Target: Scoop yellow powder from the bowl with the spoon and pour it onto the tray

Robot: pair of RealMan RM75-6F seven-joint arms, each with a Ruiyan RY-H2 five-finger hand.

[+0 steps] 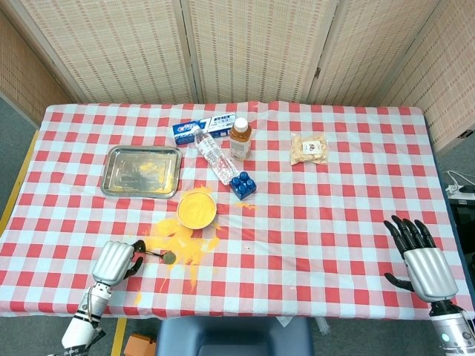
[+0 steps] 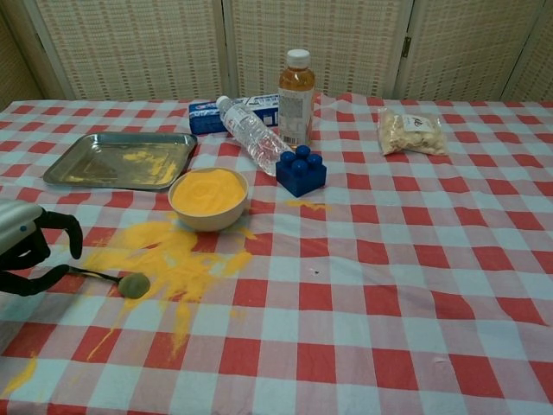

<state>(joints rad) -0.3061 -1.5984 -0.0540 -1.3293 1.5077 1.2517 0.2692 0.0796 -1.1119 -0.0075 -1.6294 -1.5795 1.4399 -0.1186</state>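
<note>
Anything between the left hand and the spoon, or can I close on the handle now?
Nothing visible blocks it. The left hand is at the handle end of the spoon, fingers curled around it, not yet clearly gripping. Only spilled yellow powder lies around the spoon's bowl end.

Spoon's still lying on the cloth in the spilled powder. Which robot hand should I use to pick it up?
Left. The left robot hand is already at the spoon handle's end, fingers apart, holding nothing. The right robot hand sits open at the table's far right edge, well away from the spoon, bowl and tray.
</note>
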